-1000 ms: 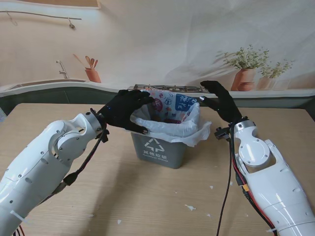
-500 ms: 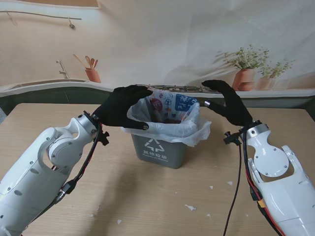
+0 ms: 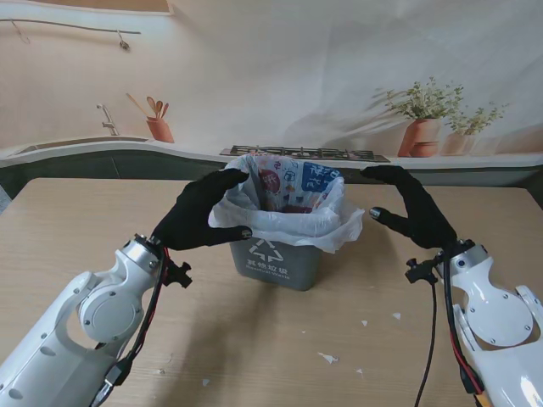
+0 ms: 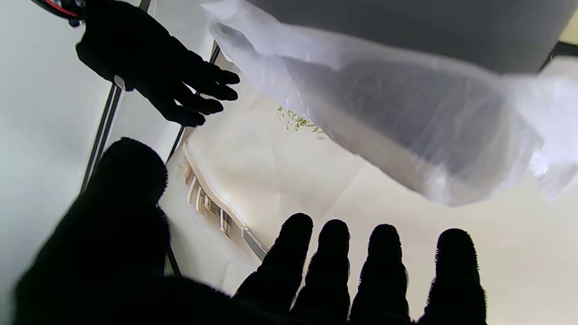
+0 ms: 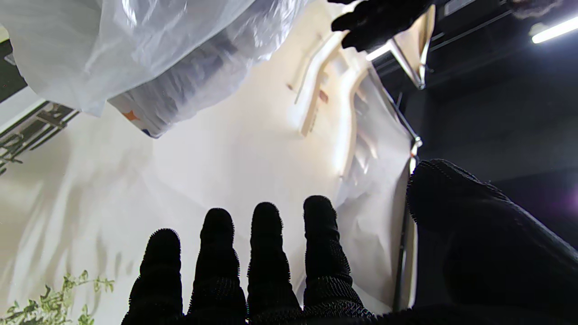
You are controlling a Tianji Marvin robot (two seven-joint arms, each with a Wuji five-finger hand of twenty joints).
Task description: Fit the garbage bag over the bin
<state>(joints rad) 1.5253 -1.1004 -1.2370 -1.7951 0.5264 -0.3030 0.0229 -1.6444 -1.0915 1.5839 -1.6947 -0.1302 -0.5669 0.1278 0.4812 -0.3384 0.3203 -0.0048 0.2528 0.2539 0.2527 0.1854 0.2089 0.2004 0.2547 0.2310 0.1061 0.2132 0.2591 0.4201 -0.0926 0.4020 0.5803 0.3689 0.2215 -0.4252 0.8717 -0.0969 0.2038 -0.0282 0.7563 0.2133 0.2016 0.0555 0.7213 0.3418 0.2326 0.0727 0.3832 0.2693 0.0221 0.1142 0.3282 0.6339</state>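
Observation:
A grey bin (image 3: 276, 261) with a white recycling mark stands mid-table. The translucent white garbage bag (image 3: 293, 222) lines it, its mouth folded outward over the rim; the same bag (image 4: 406, 122) (image 5: 149, 49) fills part of both wrist views. My left hand (image 3: 201, 214), in a black glove, hovers just left of the bag's folded edge with fingers spread and empty. My right hand (image 3: 413, 208) floats to the right of the bin, clear of the bag, fingers apart. Each wrist view shows its own fingers (image 4: 334, 266) (image 5: 266, 262) holding nothing.
Small white scraps (image 3: 327, 358) lie on the wooden table nearer to me than the bin. A printed kitchen backdrop with potted plants (image 3: 424, 123) stands behind the table.
Both hands have drawn back from the bin toward me and outward, away from the bag's rim. The bag stays folded over the bin.

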